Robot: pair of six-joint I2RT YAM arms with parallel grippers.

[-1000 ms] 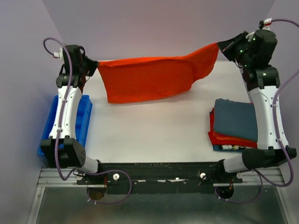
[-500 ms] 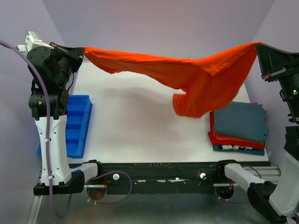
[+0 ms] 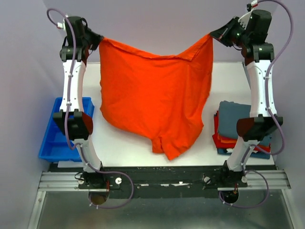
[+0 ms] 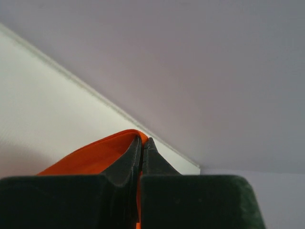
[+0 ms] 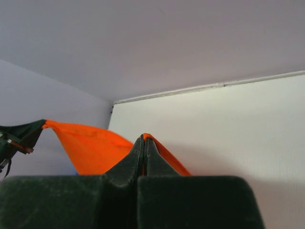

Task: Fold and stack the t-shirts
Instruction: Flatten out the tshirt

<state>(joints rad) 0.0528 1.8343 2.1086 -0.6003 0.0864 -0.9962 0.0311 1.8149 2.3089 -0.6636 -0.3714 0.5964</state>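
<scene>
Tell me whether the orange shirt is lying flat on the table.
No, the orange shirt hangs spread between the left hand and right hand, each pinching an upper corner.

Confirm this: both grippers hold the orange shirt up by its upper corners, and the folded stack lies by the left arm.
Wrong in one point: the folded stack lies by the right arm, not the left, as the top external view shows; the blue bin is by the left arm. The left gripper and right gripper do hold the orange shirt up by its upper corners.
</scene>
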